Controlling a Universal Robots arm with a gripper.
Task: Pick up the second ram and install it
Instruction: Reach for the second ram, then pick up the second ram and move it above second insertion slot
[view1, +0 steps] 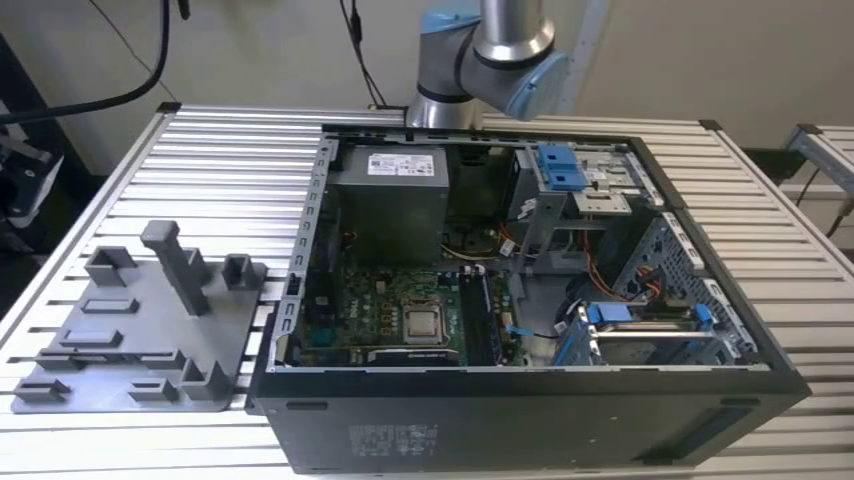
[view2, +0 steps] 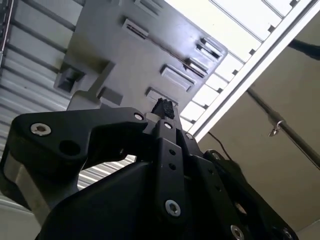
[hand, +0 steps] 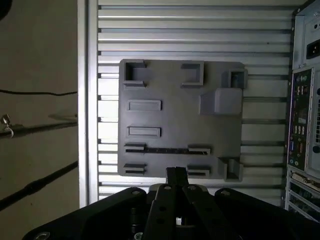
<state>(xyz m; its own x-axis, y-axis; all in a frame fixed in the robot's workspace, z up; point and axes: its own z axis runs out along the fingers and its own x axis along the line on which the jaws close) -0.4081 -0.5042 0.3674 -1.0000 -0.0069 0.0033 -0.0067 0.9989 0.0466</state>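
— Where's your gripper (hand: 176, 173) sitting?
— Above the grey plastic fixture plate with upright posts (hand: 180, 107), black fingers pressed together on nothing. The plate stages parts beside your open black computer case (view1: 534, 420).
— And the second ram?
— Can't tell. You get a thin dark line (hand: 167, 150) between two clips, perhaps it edge-on, with no blue showing.

I see a slatted metal surface (view1: 240, 150) carrying a grey plate (view1: 134, 340) with posts on the exterior view's left, and an open case (view1: 534, 420) just beside it.
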